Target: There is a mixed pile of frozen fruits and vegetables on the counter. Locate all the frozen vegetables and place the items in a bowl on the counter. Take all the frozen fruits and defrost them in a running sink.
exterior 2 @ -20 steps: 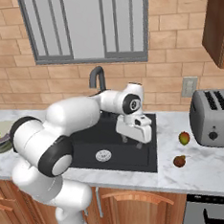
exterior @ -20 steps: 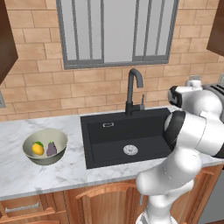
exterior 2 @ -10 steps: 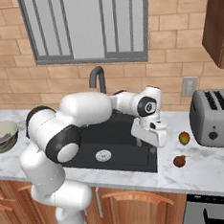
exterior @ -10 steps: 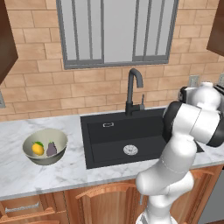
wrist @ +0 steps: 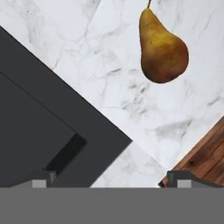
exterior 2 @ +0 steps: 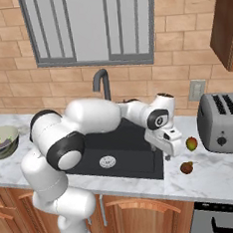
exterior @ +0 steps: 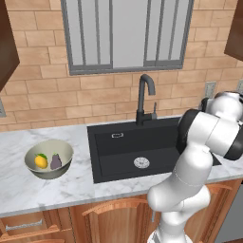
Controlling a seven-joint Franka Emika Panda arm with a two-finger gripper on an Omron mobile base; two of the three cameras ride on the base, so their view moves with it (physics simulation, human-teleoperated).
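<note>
Over the right front corner of the sink (exterior 2: 112,156), I have the hand (exterior 2: 166,145) hanging with its jaws spread wide and nothing between them. In the hand view the two tips (wrist: 43,177) sit far apart at the bottom, looking down on the sink's dark rim and the marble desk (wrist: 109,65) beyond it.

Both frozen vegetables, the yellow-orange piece (exterior: 41,161) and the purple-grey lump (exterior: 56,162), lie in the bowl (exterior: 49,158) on the desk left of the sink, so I take that half as done. The fruits are what's left. The brown pear-shaped one (wrist: 162,47) lies on the marble ahead of the hand, near but not under it; from the right base view it is the dark ball (exterior 2: 187,168) near the desk's front edge. The red-yellow-green oval (exterior 2: 191,143) sits further back, close to the toaster (exterior 2: 223,124).

So I judge this the approach to the first fruit. Next I need to carry the hand out past the sink rim until the pear sits between the tips, drop to the marble, and close across its fat belly, not the narrow neck. The tap (exterior: 144,97) is not running.
</note>
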